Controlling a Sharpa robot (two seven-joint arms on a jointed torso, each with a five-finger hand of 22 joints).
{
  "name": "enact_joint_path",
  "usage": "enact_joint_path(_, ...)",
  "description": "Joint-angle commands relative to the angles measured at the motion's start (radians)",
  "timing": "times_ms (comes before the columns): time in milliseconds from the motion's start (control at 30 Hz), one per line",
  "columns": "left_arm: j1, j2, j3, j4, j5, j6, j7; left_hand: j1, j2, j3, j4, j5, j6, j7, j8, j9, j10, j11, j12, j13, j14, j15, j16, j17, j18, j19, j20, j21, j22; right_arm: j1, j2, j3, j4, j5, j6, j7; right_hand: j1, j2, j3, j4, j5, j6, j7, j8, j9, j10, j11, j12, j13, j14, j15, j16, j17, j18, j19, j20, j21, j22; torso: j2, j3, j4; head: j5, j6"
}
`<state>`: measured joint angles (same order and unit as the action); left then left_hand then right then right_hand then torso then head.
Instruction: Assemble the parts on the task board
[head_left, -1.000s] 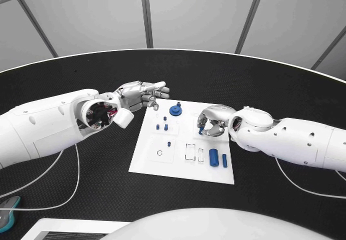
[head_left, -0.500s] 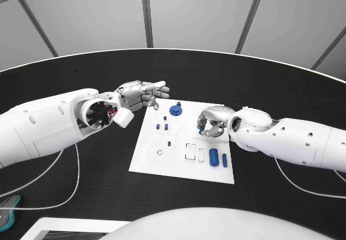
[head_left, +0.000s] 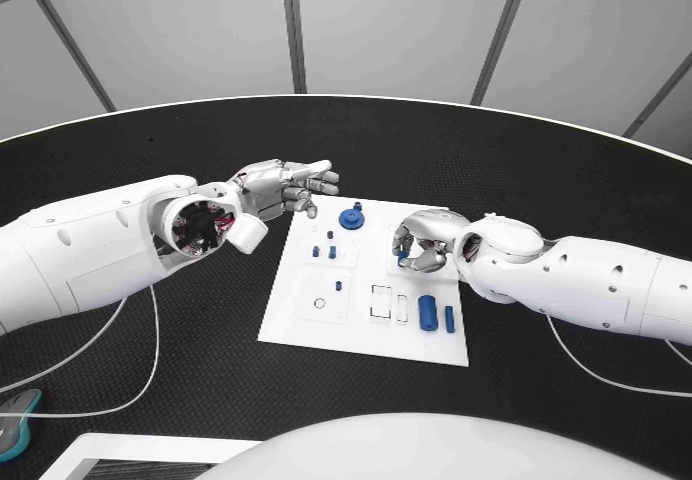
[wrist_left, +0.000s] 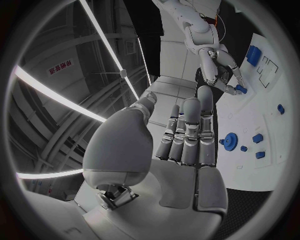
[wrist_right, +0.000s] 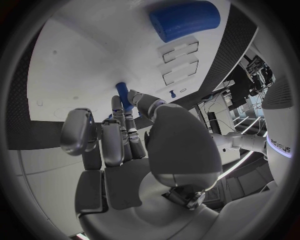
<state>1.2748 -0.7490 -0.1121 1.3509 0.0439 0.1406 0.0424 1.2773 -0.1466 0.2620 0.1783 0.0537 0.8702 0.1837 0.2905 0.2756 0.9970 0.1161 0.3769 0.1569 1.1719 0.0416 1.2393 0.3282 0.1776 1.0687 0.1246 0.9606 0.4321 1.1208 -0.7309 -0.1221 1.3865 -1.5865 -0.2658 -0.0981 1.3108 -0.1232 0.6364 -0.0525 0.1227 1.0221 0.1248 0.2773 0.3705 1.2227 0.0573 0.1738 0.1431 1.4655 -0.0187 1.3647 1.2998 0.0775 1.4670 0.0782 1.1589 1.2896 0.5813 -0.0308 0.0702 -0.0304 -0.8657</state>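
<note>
Parts: we pinch a small blue peg (wrist_right: 123, 95) in our right hand (head_left: 427, 240), tip on the task board (head_left: 296, 320). A fat blue cylinder (head_left: 427, 313) lies just beside. Our left hand (head_left: 281, 188) holds nothing, fingers straight, beside the blue round knob (head_left: 352, 220).

Right hand (head_left: 421, 243) crowding the task board (head_left: 361, 335) right side, left hand (head_left: 289, 187) apparently off its far-left corner, near edge open

white task board (head_left: 310, 325), blue parts (head_left: 427, 313), black table (head_left: 173, 380)
</note>
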Motion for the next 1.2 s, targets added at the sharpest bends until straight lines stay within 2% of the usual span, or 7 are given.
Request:
enact_joint_path(33,0.000,0.000,0.000,-0.001,0.000,0.000,0.000,0.004,0.006,-0.005,-0.001,-0.004,-0.006,0.002,0.005,0.000,-0.009,0.001,0.004,0.001,-0.007,-0.002,0.007,-0.001,0.007,0.003,0.003,-0.004,-0.001,0.000,-0.006,0.000,0.006,0.000,-0.025,0.002,0.010,0.020,0.006,-0.005,0.000,0.010,0.002,0.008,0.009,0.013,-0.004,0.005,0.005,0.050,-0.009,0.005,0.003,0.008,0.004,-0.008,0.007,0.003,-0.001,0.0003,-0.0005,-0.001,0.000)
enact_joint_path(433,0.000,0.001,0.000,-0.006,0.000,0.000,0.000,0.005,0.008,-0.006,0.001,-0.004,-0.006,0.002,0.005,0.000,-0.009,0.001,0.005,0.002,-0.008,-0.002,0.007,-0.001,0.007,0.003,0.004,-0.004,-0.001,0.000,-0.075,0.003,0.100,0.000,-0.074,-0.011,0.012,0.020,0.009,-0.010,0.000,0.016,0.001,0.013,0.013,0.022,-0.005,0.005,0.008,0.051,-0.010,0.009,0.008,0.006,0.006,-0.010,0.013,0.008,-0.002,-0.0002,-0.0017,-0.001,0.003)
enact_joint_path(567,0.000,0.000,0.000,-0.008,0.000,-0.001,0.001,0.005,0.008,-0.006,0.001,-0.004,-0.006,0.002,0.005,0.000,-0.009,0.001,0.005,0.002,-0.008,-0.002,0.007,-0.001,0.007,0.003,0.004,-0.004,-0.001,0.005,-0.111,0.005,0.162,0.000,-0.085,-0.018,0.011,0.019,0.009,-0.011,0.000,0.018,0.001,0.015,0.015,0.025,-0.005,0.005,0.009,0.052,-0.011,0.009,0.008,0.006,0.007,-0.010,0.016,0.010,-0.002,-0.0005,-0.0012,0.000,0.005)
enact_joint_path(667,0.000,0.002,0.000,-0.011,0.000,0.000,0.002,0.005,0.008,-0.006,0.001,-0.004,-0.006,0.002,0.005,0.000,-0.009,0.001,0.005,0.002,-0.008,-0.002,0.007,-0.001,0.007,0.003,0.004,-0.004,-0.001,0.021,-0.138,0.008,0.230,0.000,-0.096,-0.024,0.011,0.018,0.009,-0.011,-0.001,0.019,0.001,0.016,0.015,0.026,-0.005,0.004,0.009,0.052,-0.011,0.010,0.009,0.005,0.008,-0.010,0.018,0.012,-0.004,-0.0036,-0.0027,0.000,0.005)
enact_joint_path(800,0.000,0.007,0.000,-0.017,0.000,0.002,0.003,0.005,0.008,-0.006,0.001,-0.004,-0.006,0.002,0.005,0.000,-0.009,0.001,0.005,0.002,-0.008,-0.002,0.007,-0.001,0.007,0.003,0.004,-0.004,-0.001,0.039,-0.144,0.011,0.299,0.000,-0.107,-0.025,0.011,0.017,0.009,-0.012,-0.001,0.020,0.001,0.016,0.016,0.027,-0.006,0.004,0.009,0.052,-0.011,0.010,0.009,0.005,0.008,-0.010,0.019,0.013,-0.005,-0.0046,-0.0017,0.004,0.010)
enact_joint_path(967,0.000,0.021,0.000,-0.034,0.000,0.009,0.004,0.006,0.010,-0.008,0.003,-0.004,-0.007,0.002,0.005,0.000,-0.010,0.001,0.005,0.002,-0.008,-0.002,0.007,-0.001,0.007,0.003,0.004,-0.004,-0.001,0.050,-0.094,0.013,0.341,0.000,-0.107,-0.014,0.011,0.016,0.009,-0.013,-0.001,0.020,0.000,0.017,0.016,0.027,-0.006,0.004,0.010,0.052,-0.011,0.011,0.010,0.005,0.008,-0.011,0.018,0.012,-0.006,-0.0054,0.0006,0.017,0.012)
enact_joint_path(1200,0.000,0.035,0.000,-0.060,0.000,0.011,0.010,0.008,0.014,-0.008,0.005,-0.004,-0.007,0.002,0.006,0.000,-0.010,0.001,0.006,0.002,-0.009,-0.002,0.008,-0.002,0.007,0.003,0.004,-0.005,-0.001,0.030,0.055,0.013,0.279,0.000,-0.082,0.025,0.012,0.017,0.011,-0.015,0.003,0.019,0.001,0.017,0.017,0.027,-0.006,0.002,0.010,0.051,-0.011,0.007,0.004,0.007,0.006,-0.011,0.009,0.006,-0.004,-0.0081,0.0031,0.044,0.013)
